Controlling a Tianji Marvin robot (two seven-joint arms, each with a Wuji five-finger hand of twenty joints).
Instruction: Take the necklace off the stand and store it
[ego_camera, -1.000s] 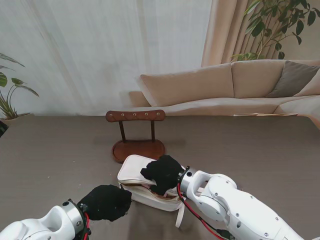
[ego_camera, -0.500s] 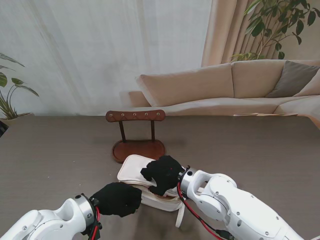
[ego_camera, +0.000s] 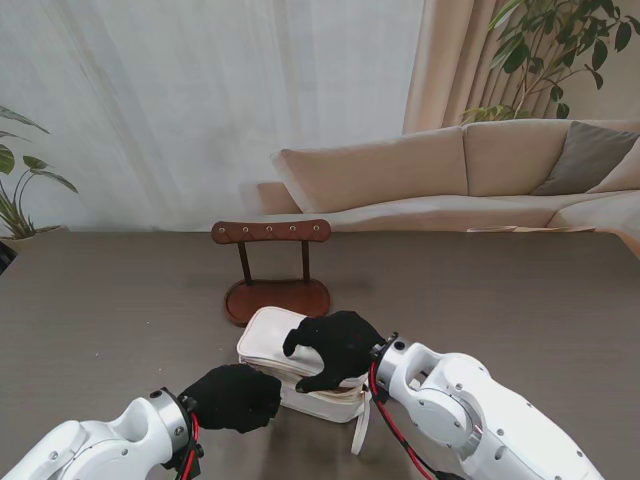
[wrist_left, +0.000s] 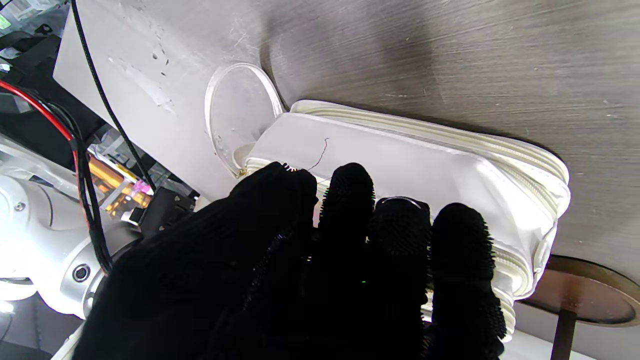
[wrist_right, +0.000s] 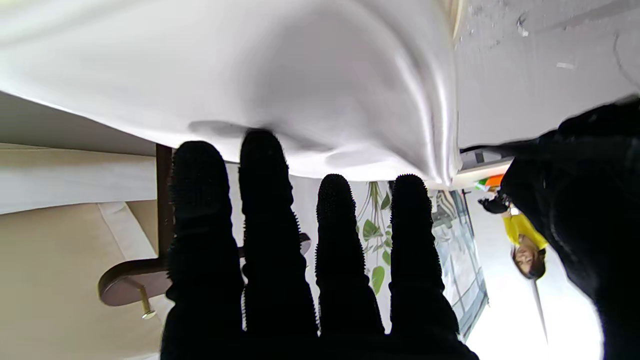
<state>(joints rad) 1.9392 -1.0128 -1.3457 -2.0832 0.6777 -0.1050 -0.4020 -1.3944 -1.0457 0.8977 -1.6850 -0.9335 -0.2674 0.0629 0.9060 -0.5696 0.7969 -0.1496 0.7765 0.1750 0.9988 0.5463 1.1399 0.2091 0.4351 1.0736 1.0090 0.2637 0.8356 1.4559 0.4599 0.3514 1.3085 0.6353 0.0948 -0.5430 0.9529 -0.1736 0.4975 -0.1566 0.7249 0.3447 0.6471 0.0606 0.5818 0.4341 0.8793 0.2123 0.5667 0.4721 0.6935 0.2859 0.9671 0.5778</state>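
A white zip case (ego_camera: 262, 338) lies on the dark table just nearer to me than the wooden necklace stand (ego_camera: 271, 232). The stand's pegs are bare and no necklace shows in any view. My right hand (ego_camera: 335, 347) is at the front edge of the case's lid (wrist_right: 300, 75), part open, holding nothing. My left hand (ego_camera: 232, 397) rests against the case's near left corner (wrist_left: 425, 165), its fingertips (wrist_left: 347, 192) straight and touching the side. The case looks slightly open and its inside is mostly hidden.
A white wrist strap (ego_camera: 361, 430) hangs off the case's near right end. The stand's round base (wrist_left: 590, 295) sits right behind the case. A beige sofa (ego_camera: 450, 170) runs beyond the table's far edge, and a plant (ego_camera: 15, 205) stands at the far left.
The case's lid was raised a second ago and is still slightly open at my right hand, which shifted slightly right. My left hand moved in to the case's corner.
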